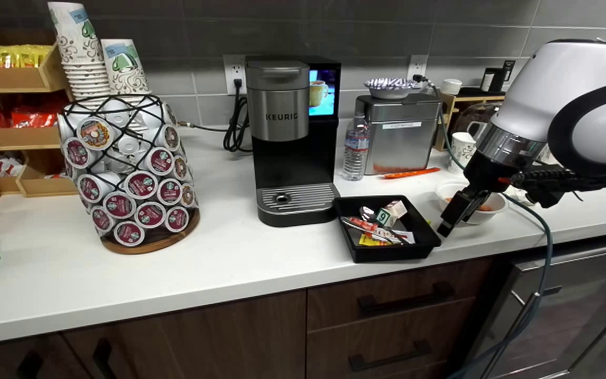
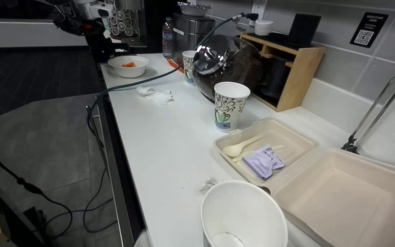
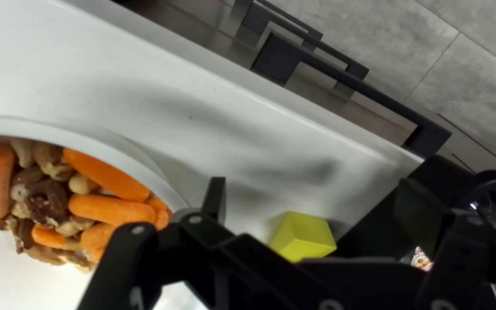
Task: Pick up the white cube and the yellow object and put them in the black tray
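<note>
Plain yellow cube-like block point(image 3: 303, 239), material unclear, is the one left to move: it lies on the smooth white stone-look countertop point(image 3: 226, 122) between the round white paper-like bowl point(image 3: 65, 137) and the shallow square black plastic-looking tray point(image 1: 395, 253), just beside the tray's outer wall; can't tell if touching. My hard black two-fingered gripper point(image 3: 314, 200) is spread wide, nothing held. In the wrist view the block shows in the gap between my fingers point(image 3: 218, 196), bowl-side finger distinct, tray-side one merging black on black. Roughly mid-gap, as far as I can tell. So I'd close along the bowl-to-tray line; tray-side finger may snag the rim. No clear long axis on the block. Height above it: can't judge; in an exterior view only a sliver shows, between tray and gripper. The white printed cube point(image 1: 391, 213) with a 9 on a green face, likely wood or card, already in the tray, so roughly half done, I'd say. Textures: block flat-faced, crisp edges; tray dull, low-rimmed, with crinkly wrapped packets point(image 1: 363, 225) inside; bowl smooth-rimmed, holding rounded orange carrots point(image 3: 112, 210) and lumpy brown nuts point(image 3: 52, 202).
</note>
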